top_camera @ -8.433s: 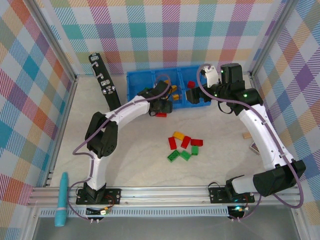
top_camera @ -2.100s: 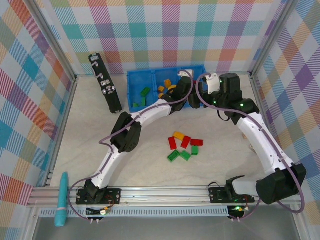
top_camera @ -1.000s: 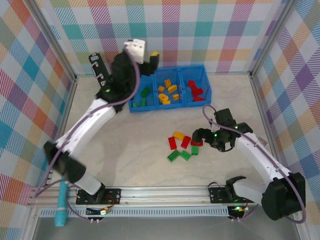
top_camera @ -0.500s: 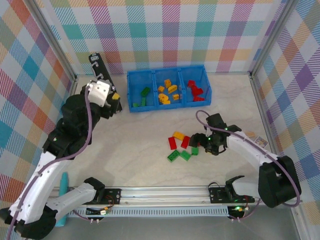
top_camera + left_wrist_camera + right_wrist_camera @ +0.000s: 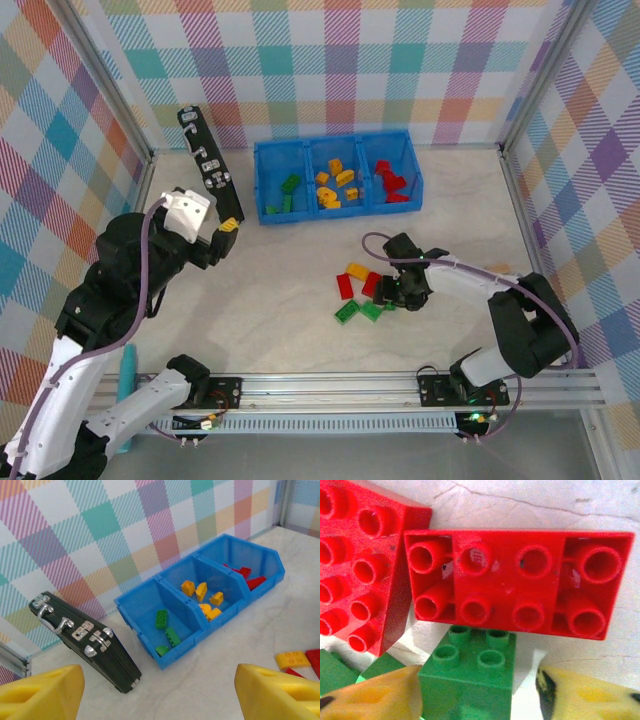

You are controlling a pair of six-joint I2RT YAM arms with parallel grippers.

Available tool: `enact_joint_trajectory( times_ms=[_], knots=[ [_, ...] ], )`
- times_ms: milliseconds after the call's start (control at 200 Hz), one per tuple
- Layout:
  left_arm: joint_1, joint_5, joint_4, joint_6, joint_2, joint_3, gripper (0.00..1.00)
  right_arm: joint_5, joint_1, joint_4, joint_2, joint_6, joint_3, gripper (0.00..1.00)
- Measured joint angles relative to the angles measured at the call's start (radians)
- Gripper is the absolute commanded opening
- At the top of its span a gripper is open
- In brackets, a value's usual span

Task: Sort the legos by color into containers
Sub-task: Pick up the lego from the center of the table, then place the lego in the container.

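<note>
- Top view: your left gripper [image 5: 225, 228] hung over the left side of the table [image 5: 280, 290], near the black case [image 5: 210, 165] and well apart from the blue bin [image 5: 262, 182]. Your right gripper [image 5: 392, 298] was down at the loose legos [image 5: 357, 271] mid-table.
- Left wrist: your yellow fingertips [image 5: 40, 692] sat wide apart with nothing between them, released. The bin held green bricks [image 5: 161, 619] in the compartment nearest the case, yellow-orange bricks [image 5: 201, 591] in the middle and red bricks [image 5: 245, 572] at the far end.
- Right wrist: your fingers [image 5: 375, 697] straddled a green brick [image 5: 470, 675]. One touched it and the other showed a gap, so it wasn't clamped. A red brick [image 5: 512, 582] lay just beside it.
</note>
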Motion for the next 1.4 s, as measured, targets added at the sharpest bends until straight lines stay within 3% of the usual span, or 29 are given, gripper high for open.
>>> enact_joint_trajectory(
  times_ms=[165, 315, 525, 625, 730, 925, 1065, 1210, 1400],
  knots=[
    [0.000, 0.010, -0.111, -0.013, 0.077, 0.168, 0.80, 0.036, 0.000, -0.009, 0.005, -0.003, 0.009, 0.36],
    [0.000, 0.005, -0.147, -0.022, 0.094, 0.219, 0.83, 0.064, 0.000, -0.099, -0.005, -0.024, 0.102, 0.33],
    [-0.004, -0.027, -0.166, -0.017, 0.095, 0.219, 0.82, 0.114, 0.000, -0.238, 0.008, -0.149, 0.565, 0.32],
    [-0.018, -0.064, -0.166, -0.006, 0.095, 0.219, 0.82, 0.140, 0.002, -0.180, 0.068, -0.227, 0.787, 0.32],
    [-0.037, -0.096, -0.162, 0.006, 0.087, 0.219, 0.81, 0.146, 0.008, -0.055, 0.140, -0.311, 0.896, 0.33],
    [-0.069, -0.151, -0.159, 0.032, 0.066, 0.198, 0.81, 0.087, 0.037, 0.323, 0.324, -0.459, 0.926, 0.33],
    [-0.077, -0.186, -0.156, 0.048, 0.045, 0.188, 0.81, 0.003, 0.058, 0.515, 0.550, -0.515, 1.033, 0.32],
    [-0.082, -0.209, -0.144, 0.060, 0.036, 0.186, 0.81, -0.054, 0.079, 0.551, 0.820, -0.558, 1.275, 0.34],
    [-0.084, -0.209, -0.139, 0.061, 0.035, 0.186, 0.81, -0.030, 0.124, 0.418, 1.154, -0.653, 1.727, 0.44]
  ],
)
